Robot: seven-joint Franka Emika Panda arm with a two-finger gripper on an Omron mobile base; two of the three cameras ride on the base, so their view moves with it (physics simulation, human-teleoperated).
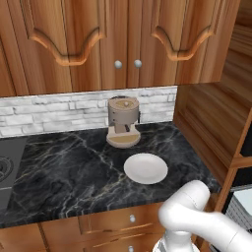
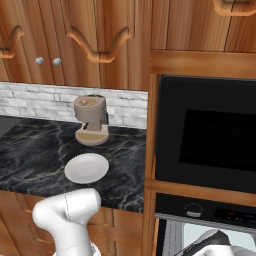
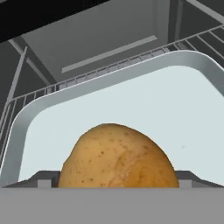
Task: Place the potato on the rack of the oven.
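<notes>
With the gripper [image 3: 114,186] holding the golden-brown mottled potato [image 3: 117,157] above a pale tray [image 3: 192,113] on the grey wire rack [image 3: 109,72], release risks rolling.

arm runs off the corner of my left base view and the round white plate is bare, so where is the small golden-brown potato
Observer: In the hand view, the mottled golden-brown potato sits between the dark finger tips of the gripper.
Operator: is it at the oven yet
Observer: Yes. The hand view looks into the grey inside of the oven, with the rack of thin grey wires ahead.
Operator: anything on that rack
Observer: A pale bluish-white tray with a grey rim lies on it, just beyond the potato.
</notes>
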